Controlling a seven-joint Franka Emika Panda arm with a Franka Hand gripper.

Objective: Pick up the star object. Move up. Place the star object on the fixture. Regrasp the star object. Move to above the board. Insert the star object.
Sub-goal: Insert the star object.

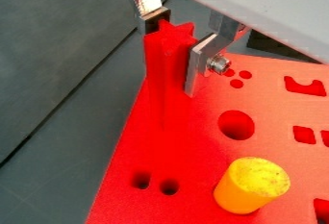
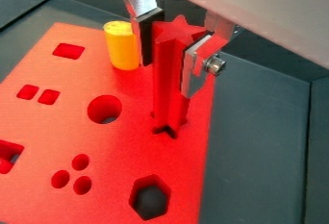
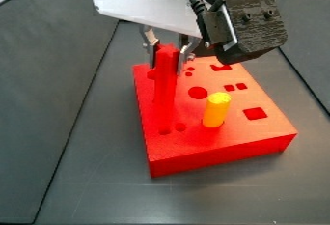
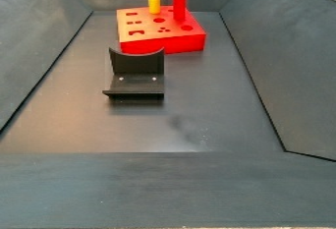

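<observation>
Now pincer point(image 2: 171, 31) round star object point(image 2: 168, 74) (upright) in board point(image 2: 115, 170) hole.

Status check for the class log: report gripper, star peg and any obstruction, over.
Gripper above the board, fingers shut on the star object. Peg upright, lower end in its star hole. Yellow cylinder peg stands apart; nothing blocking.

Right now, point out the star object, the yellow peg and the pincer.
star object point(image 2: 167, 74), wrist view, its red shaft.
yellow peg point(image 1: 252, 184), wrist view, its top.
pincer point(image 2: 171, 37), wrist view, between its fingertips, above the board.
</observation>
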